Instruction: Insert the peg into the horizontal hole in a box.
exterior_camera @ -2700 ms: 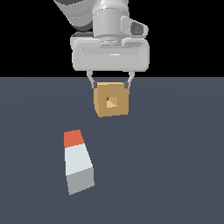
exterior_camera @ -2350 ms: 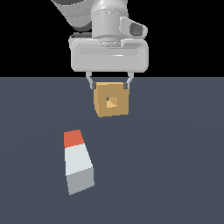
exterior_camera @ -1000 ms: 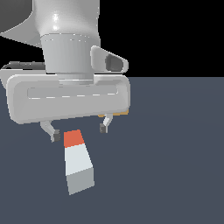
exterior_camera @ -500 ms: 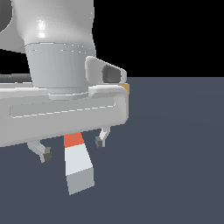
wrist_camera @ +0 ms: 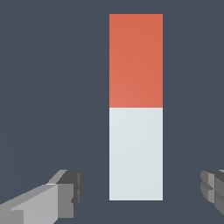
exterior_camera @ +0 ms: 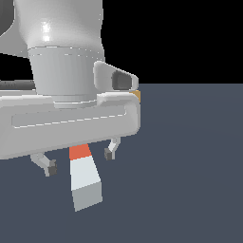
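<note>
The fingers [exterior_camera: 50,167] are standing wide apart, one on each side of the peg [exterior_camera: 86,179], and they are gripping nothing. In the wrist view the two pads are showing well clear of the bar's long edges, with bare floor [exterior_camera: 190,166] between each pad and the peg, so the gripper [exterior_camera: 79,161] is hovering open over it rather than touching it.

The peg is lying flat on the dark floor in the near part of the scene, toward the exterior view's left. Its orange-red end is pointing away, partly tucked under the arm's broad white hand, and its pale grey end is pointing toward the camera. In the wrist view the white half is sitting between the pads and the orange half is stretching beyond them.

The box [exterior_camera: 136,95] is almost wholly hidden: only a sliver of tan is peeking out behind the hand's far right edge, farther off than the peg. The hole cannot be seen at all.

The step in hand looks to be the approach for the pick: the arm is lining up over the white half and has not yet closed. The next move is likely calling for a straight descent until the pads are bracketing the bar's sides, then a squeeze on the pale section, keeping the bar square in the grasp so the orange end can later be aimed level at the hole.
</note>
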Controlling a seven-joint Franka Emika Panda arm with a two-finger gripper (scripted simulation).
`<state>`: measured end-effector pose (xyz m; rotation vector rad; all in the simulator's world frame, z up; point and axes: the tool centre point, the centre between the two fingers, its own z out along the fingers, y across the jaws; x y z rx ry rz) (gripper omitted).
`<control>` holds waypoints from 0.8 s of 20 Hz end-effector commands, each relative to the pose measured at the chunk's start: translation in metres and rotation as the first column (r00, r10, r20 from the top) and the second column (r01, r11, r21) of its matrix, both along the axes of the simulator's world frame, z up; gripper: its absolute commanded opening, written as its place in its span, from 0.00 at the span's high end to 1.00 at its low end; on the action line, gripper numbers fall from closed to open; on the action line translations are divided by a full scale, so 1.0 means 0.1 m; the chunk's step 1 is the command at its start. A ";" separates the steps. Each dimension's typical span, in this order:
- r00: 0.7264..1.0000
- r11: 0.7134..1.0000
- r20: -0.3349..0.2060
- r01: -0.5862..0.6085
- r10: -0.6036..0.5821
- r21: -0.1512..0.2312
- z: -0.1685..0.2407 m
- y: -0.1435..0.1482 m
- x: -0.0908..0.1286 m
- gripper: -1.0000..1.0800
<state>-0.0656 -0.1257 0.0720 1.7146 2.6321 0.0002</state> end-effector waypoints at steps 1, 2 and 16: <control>1.000 1.000 0.000 0.000 0.000 0.000 -0.01 0.00 0.00 0.04; 1.000 1.000 0.000 0.000 0.000 0.000 -0.03 0.00 0.00 0.04; 1.000 1.000 0.000 0.001 -0.001 0.000 -0.49 0.01 0.00 0.04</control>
